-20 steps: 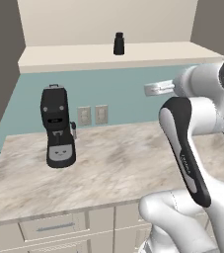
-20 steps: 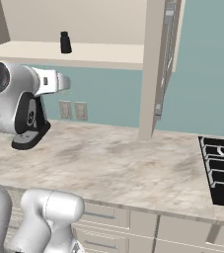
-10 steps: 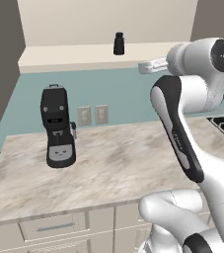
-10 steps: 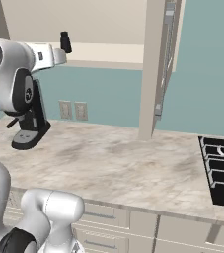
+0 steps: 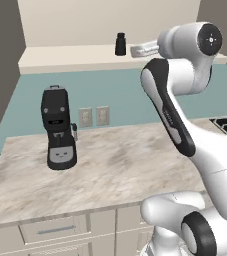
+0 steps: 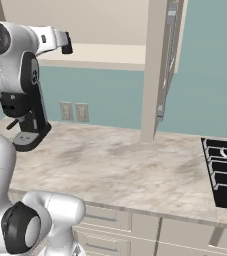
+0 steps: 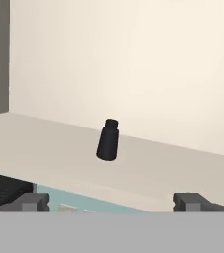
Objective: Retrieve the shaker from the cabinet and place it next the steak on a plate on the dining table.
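Observation:
The shaker [image 7: 107,141], a small black cylinder, stands upright on the cream shelf of the open wall cabinet [image 7: 44,148]. In the left base view the shaker [image 5: 120,44] sits mid-shelf, and my gripper [image 5: 134,50] is level with it, just to its right and apart from it. My gripper [image 7: 111,201] is open, with wide-set fingertips [image 7: 32,201] and nothing between them. From the right base view the shaker [image 6: 67,45] peeks out past the end of my hand. The steak, plate and dining table are out of view.
A tall black coffee machine [image 5: 58,128] stands on the marbled counter [image 5: 130,165] below the shelf, beside wall outlets [image 5: 95,116]. The cabinet's open door [image 6: 160,65] hangs to the right. A black stove [image 6: 225,175] lies at the counter's right end.
My hand has risen from below the shelf to shelf height and moved left toward the shaker. The shaker has not moved.

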### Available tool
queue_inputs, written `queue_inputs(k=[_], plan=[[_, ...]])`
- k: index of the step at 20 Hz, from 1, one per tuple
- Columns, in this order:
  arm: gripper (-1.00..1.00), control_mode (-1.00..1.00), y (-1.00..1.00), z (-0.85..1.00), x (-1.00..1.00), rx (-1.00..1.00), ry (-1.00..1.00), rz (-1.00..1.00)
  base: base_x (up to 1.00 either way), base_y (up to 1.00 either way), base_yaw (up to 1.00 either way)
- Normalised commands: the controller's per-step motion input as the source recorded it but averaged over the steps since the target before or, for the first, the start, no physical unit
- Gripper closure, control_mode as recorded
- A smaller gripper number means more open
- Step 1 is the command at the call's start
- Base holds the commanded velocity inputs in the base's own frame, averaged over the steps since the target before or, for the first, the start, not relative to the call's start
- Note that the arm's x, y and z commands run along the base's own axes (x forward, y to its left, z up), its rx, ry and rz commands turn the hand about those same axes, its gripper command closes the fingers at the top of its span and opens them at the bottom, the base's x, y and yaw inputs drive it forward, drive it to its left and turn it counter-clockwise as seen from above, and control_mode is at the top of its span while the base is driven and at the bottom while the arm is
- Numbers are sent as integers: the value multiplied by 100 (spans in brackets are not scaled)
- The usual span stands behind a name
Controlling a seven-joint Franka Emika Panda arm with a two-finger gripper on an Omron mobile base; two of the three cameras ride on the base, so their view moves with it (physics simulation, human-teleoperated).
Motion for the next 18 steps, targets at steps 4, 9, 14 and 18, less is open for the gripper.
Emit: queue_inputs(k=[4, 9, 14, 18], plan=[[-100, -100, 2, 9, 30, 0, 1, 0, 0, 0, 0], [-100, -100, 0, -2, 28, 0, 0, 0, 0, 0, 0], [-100, -100, 8, -17, 42, 0, 0, 0, 0, 0, 0], [-100, -100, 11, -22, 50, 1, 0, 0, 0, 0, 0]])
